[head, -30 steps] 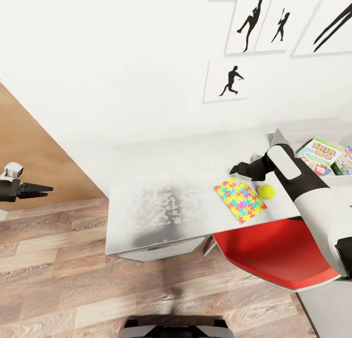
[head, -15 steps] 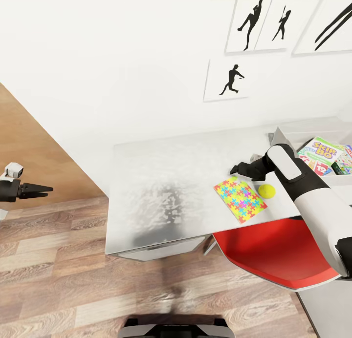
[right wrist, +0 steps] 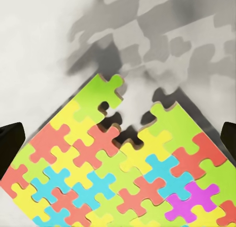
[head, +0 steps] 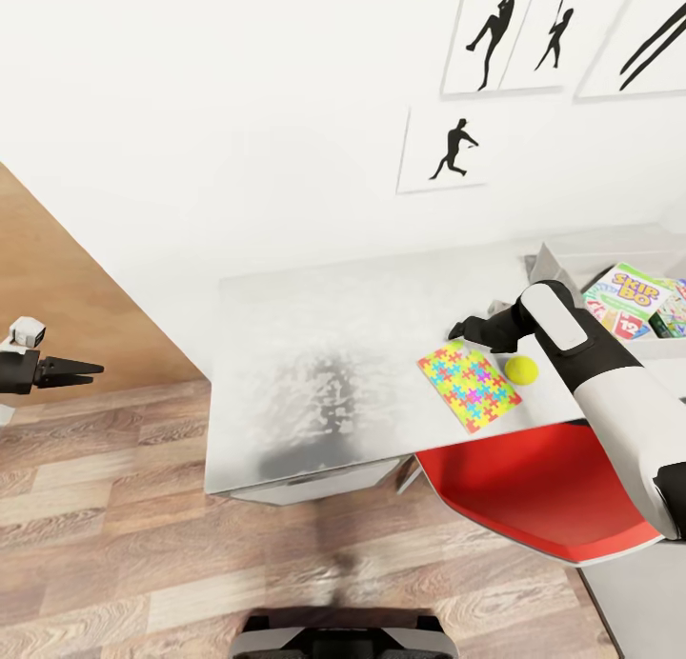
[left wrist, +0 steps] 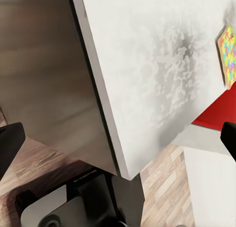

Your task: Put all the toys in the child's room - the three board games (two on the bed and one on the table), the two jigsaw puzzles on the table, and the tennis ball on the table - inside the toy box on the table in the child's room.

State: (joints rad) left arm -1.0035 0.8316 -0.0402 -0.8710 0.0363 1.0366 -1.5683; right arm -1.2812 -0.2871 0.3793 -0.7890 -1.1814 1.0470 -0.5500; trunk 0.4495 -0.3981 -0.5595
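One jigsaw puzzle [head: 469,388] lies flat on the white table [head: 324,326] near its front edge, with the tennis ball [head: 520,369] just to its right. My right gripper [head: 459,331] hovers open just behind the puzzle's far corner; the right wrist view has the puzzle [right wrist: 123,178] between the spread fingertips [right wrist: 11,138]. The grey toy box [head: 560,257] stands at the table's right end and holds a light green board game [head: 629,292] and other printed boxes. My left gripper [head: 81,367] hangs open over the floor, far left of the table.
A red chair [head: 534,488] is tucked under the table's front right. Wood-plank floor [head: 114,526] spreads left and in front. Silhouette pictures [head: 450,149] hang on the white wall. The left wrist view looks over the table's left end [left wrist: 147,65].
The head view has shifted very slightly. Neither arm nor any toy has visibly moved.
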